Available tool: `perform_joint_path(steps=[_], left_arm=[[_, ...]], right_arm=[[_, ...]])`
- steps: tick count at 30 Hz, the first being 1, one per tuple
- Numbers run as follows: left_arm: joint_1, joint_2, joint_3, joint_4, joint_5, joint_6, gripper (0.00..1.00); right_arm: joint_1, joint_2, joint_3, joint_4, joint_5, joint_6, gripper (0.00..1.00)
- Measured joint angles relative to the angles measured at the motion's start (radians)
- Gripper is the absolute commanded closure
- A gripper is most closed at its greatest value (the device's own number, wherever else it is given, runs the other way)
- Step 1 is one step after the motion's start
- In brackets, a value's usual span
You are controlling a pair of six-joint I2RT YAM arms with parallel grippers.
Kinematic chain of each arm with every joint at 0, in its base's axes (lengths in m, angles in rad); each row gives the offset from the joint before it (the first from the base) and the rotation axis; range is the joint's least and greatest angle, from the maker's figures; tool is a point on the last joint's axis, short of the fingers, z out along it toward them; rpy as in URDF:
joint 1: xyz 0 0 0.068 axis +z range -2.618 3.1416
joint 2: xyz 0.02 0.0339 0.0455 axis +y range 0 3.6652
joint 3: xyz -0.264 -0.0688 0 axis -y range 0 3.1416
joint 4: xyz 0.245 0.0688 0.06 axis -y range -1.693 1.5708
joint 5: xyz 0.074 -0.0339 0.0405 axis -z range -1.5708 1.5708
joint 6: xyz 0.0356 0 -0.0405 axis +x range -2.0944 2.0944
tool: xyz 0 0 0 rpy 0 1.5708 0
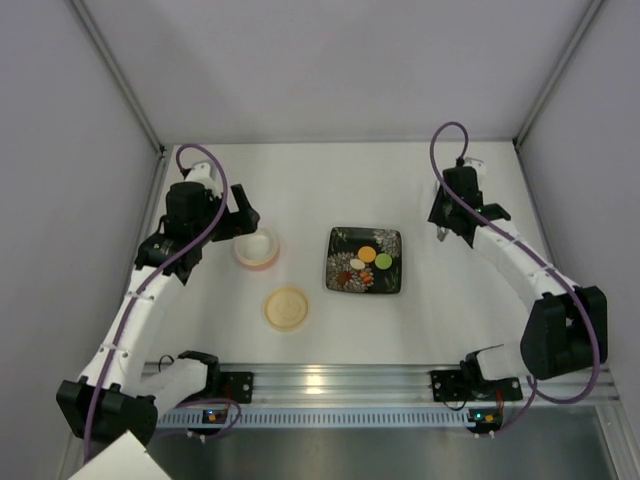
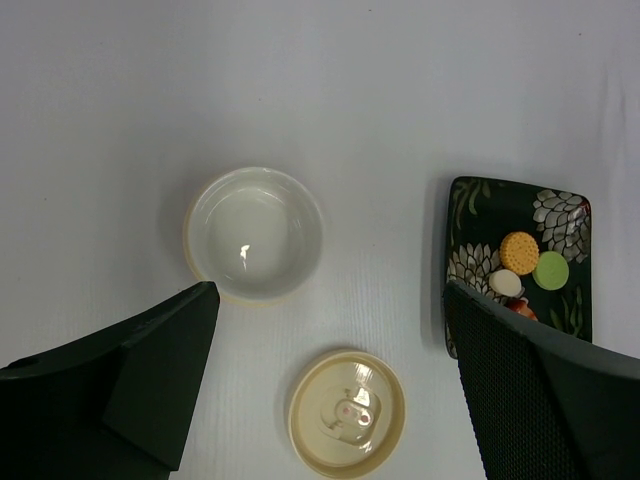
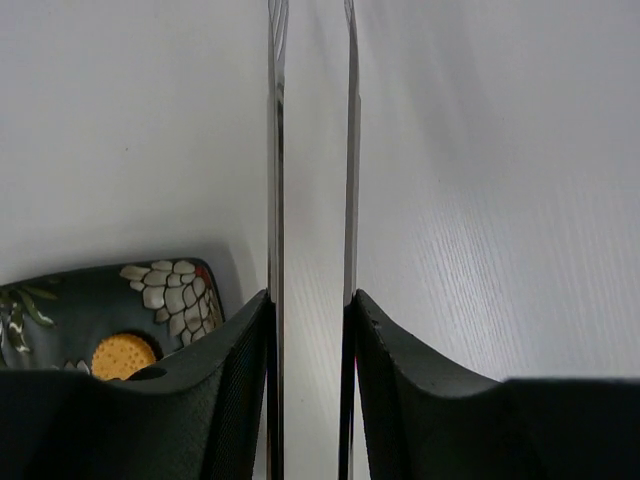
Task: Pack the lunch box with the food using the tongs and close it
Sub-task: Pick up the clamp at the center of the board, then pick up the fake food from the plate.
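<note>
The tongs (image 3: pixel 277 150) run as two thin silvery arms straight up the right wrist view. My right gripper (image 3: pixel 310 300) is shut on them, one finger pressed against the outside of each arm. It hangs right of the plate (image 1: pixel 392 280), as the right gripper (image 1: pixel 445 225) shows from above. The food lies on the plate: an orange round (image 2: pixel 519 252), a green round (image 2: pixel 550 270) and a cream oval (image 2: pixel 505 283). The lunch box (image 2: pixel 255 232) stands with nothing in it. My left gripper (image 2: pixel 328 300) is open, high above the table near the lunch box (image 1: pixel 256 247).
The cream lid (image 1: pixel 286 307) lies flat in front of the lunch box, its inner side up; the lid (image 2: pixel 347 410) sits between my left fingers in the wrist view. The black floral plate (image 3: pixel 170 285) is close to the left of the tongs. White walls enclose the table.
</note>
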Motion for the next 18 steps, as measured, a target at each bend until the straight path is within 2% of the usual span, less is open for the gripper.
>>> perform_joint_path(steps=[13,18], left_arm=[[-0.001,-0.023,0.0,0.0,0.001,0.0,0.01],[-0.003,-0.024,0.0,-0.001,0.004,0.0,0.01]], right_arm=[[0.258,-0.389,-0.112,-0.127,-0.019,0.023,0.65],[0.365,-0.467,-0.144,-0.169,-0.017,0.058,0.66]])
